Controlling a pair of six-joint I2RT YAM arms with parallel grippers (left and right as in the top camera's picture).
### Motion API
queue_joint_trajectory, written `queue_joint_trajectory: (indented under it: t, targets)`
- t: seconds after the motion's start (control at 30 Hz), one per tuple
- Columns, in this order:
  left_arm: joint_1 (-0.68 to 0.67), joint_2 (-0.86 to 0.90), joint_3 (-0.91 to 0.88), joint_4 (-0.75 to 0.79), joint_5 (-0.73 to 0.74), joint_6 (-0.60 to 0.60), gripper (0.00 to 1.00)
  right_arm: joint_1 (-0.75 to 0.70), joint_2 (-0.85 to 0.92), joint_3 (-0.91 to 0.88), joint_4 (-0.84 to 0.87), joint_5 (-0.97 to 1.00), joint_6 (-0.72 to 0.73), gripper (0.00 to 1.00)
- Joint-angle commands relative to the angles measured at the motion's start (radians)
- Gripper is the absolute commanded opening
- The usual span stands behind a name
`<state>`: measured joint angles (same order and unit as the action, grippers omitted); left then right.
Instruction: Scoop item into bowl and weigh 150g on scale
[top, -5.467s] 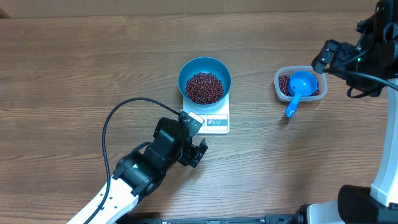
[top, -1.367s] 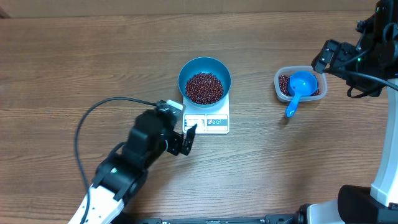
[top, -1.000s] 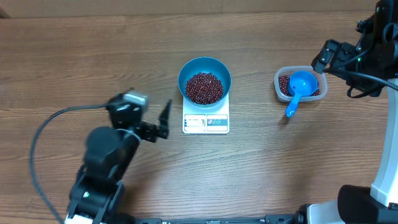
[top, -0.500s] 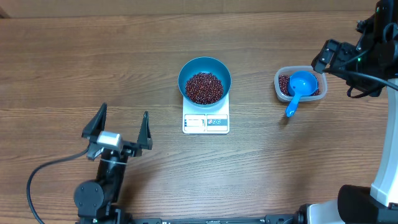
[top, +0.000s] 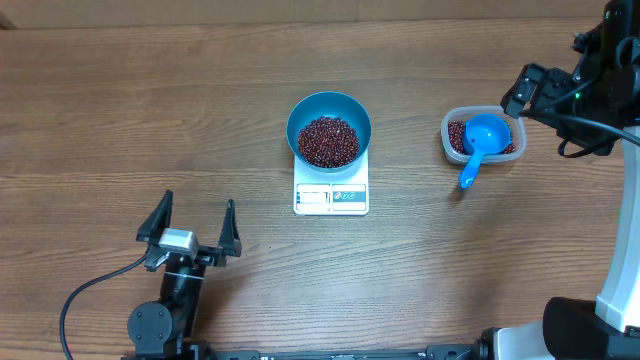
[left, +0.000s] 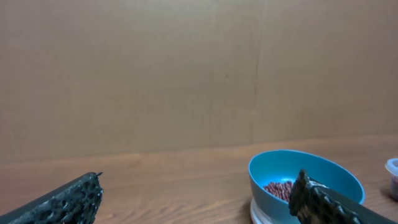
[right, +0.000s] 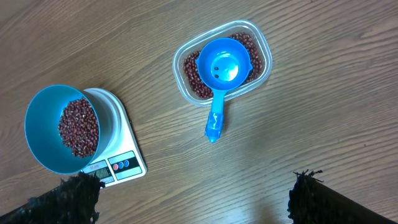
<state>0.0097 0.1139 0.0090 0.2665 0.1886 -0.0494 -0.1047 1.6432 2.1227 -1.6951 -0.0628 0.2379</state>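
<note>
**Both my grippers spread wide, holding nothing; beans lie in the bowl on the scale**

My left gripper (top: 198, 202) stands with its fingers far apart and only air between them. It sits well above the wooden table (top: 100, 100), close to my own base, and points level across the tabletop. Ahead of it and off to its right is the teal bowl (top: 329, 104), well apart from the fingers. In the left wrist view my right fingertip covers part of the bowl's near wall. A heap of red-brown beans (top: 328, 141) lies inside the bowl. The bowl rests on the white scale (top: 331, 198), whose display and button strip is on the edge facing this gripper.

My right gripper (right: 196, 183) is also spread wide with nothing clamped. It hangs high above the table and looks straight down. Below and just ahead of it is the clear plastic tub (right: 180, 58), with more beans along its sides. The blue scoop (right: 223, 65) lies in the tub with its cup upward, and its handle pokes over the rim toward me. Further to this gripper's left stand the scale and bowl, well apart from the tub.
</note>
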Motion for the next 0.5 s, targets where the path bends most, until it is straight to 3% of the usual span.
queue_joint_trajectory:
  t: [0.0,0.27,0.47]
  targets:
    - [0.016,-0.037,-0.004,-0.057,0.015,-0.002,1.00,0.000,-0.003,0.017,0.002,0.010,-0.003,1.00]
    - [0.017,-0.111,-0.004,-0.326,0.024,0.134,0.99,0.000,-0.003,0.017,0.002,0.010,-0.003,1.00]
    - [0.017,-0.111,-0.004,-0.327,0.022,0.214,1.00,0.000,-0.003,0.017,0.002,0.010,-0.004,1.00]
